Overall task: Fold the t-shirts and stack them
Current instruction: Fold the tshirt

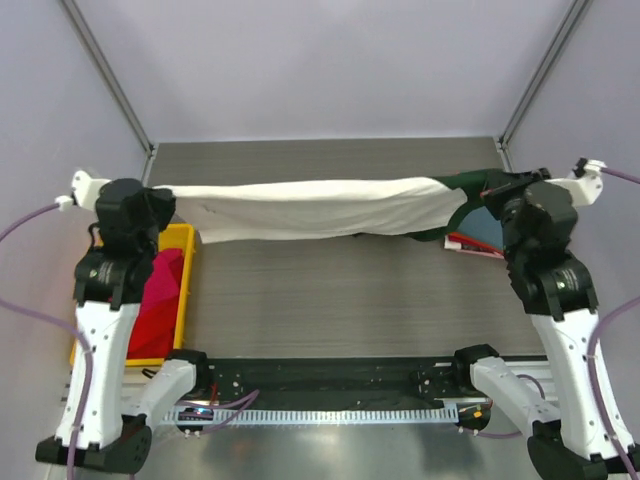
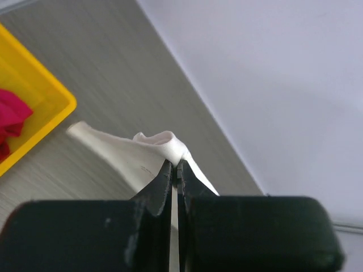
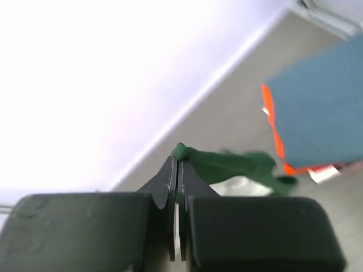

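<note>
Taut cream-white t-shirt [image 1: 310, 208] above tabletop [image 1: 330, 300] btw arms, left gripper [image 2: 176, 165] pinched tight on white edge, right gripper [image 3: 177, 160] pinched tight on green end, red shirt [image 1: 160, 300] in yellow bin [image 1: 182, 243].

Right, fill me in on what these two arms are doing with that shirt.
The two arms hold the cream-white t-shirt stretched between them over the far part of the table. The left gripper is pinched shut on its white end, and the right gripper on a dark green part. A red shirt lies in the yellow bin on the left. On the right, a folded slate-blue shirt lies on an orange one.
</note>
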Controlling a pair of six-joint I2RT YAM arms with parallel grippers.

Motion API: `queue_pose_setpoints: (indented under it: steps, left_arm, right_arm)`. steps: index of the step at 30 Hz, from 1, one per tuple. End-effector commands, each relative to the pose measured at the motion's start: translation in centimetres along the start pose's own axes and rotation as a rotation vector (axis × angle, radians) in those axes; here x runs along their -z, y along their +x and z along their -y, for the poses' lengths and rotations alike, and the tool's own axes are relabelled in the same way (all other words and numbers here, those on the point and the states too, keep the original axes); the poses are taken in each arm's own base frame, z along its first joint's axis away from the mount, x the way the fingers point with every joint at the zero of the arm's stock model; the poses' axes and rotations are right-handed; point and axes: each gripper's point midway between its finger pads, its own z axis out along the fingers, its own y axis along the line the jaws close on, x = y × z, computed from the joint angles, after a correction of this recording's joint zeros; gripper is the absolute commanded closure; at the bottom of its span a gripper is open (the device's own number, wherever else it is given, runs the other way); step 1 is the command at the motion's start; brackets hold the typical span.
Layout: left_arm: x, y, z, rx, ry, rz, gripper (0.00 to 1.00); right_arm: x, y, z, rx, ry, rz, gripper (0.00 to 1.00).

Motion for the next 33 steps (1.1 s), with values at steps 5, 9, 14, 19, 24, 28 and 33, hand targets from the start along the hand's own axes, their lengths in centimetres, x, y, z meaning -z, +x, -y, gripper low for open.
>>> queue_pose_setpoints:
  steps: [5,9,14,19,24,28,33]
  left_arm:
    - [10.1,-8.9,3.3,0.087,0.172,0.181,1.0]
    - [13.9,-11.6,4.0,0.131,0.232,0.241,1.0]
    - [14.7,-12.6,4.7,0.141,0.25,0.253,1.0]
    - [12.3,-11.6,4.9,0.121,0.215,0.236,1.0]
    - [7.3,-9.8,5.7,0.077,0.153,0.213,1.0]
    - [3.5,-9.0,7.4,0.061,0.142,0.205,1.0]
    - [-2.9,-9.7,9.8,0.085,0.117,0.2,1.0]
  right_arm:
    - [9.1,-12.0,-5.7,-0.094,-0.23,0.259,0.99]
    - [12.4,-15.0,-6.4,-0.134,-0.289,0.331,0.99]
    - [13.6,-16.7,-6.9,-0.144,-0.301,0.369,0.99]
    - [11.3,-15.3,-7.3,-0.142,-0.269,0.327,0.99]
    - [6.3,-12.5,-7.8,-0.121,-0.206,0.263,0.99]
    - [2.4,-10.9,-9.2,-0.112,-0.193,0.245,0.99]
    - [-1.9,-11.3,-12.8,-0.131,-0.218,0.261,0.99]
